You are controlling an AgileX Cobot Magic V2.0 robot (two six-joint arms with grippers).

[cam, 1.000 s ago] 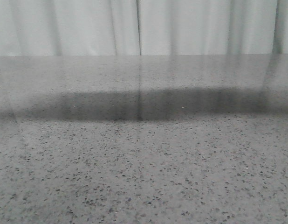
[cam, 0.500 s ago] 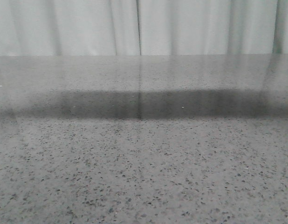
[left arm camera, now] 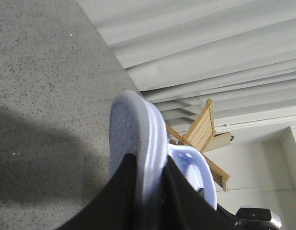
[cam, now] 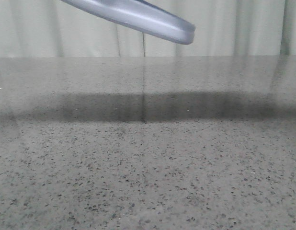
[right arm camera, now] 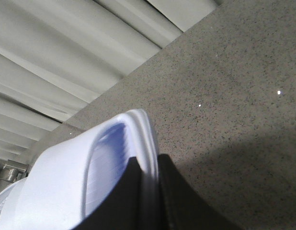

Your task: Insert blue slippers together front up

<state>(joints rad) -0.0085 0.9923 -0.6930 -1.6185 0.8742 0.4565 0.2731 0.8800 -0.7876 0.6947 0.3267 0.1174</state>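
1. Slippers, pale blue: two are visible in all, one held by each arm, and both are raised clear of the desk.

2. Left slipper: the left gripper pinches its sole edge-on between two dark jaws, so the outsole faces one side and the wide strap, with its cut-outs, bulges on the other. Holding it by the edge plausibly leaves both broad faces free for mating with its partner.

3. Right slipper: the right gripper likewise has its jaws pressed onto the sole rim, one jaw on each face. The ribbed footbed shows beside the nearer jaw; the strap is clearly seen here, bulging at the left.

4. Front camera: one slipper end projects above the desk, tilted down toward the desk's right side, against the pale curtain. Which arm carries it cannot be told from this view, and neither gripper appears there.

5. Relation to the desk: neither slipper touches the speckled grey surface; a broad shadow band lies across it beneath the raised slipper.

6. Judged stage: both slippers appear grasped and lifted but not yet brought together, so the nesting step remains to be done.

7. Background count: one wooden chair stands beyond the desk's far edge, seen only from the left wrist.
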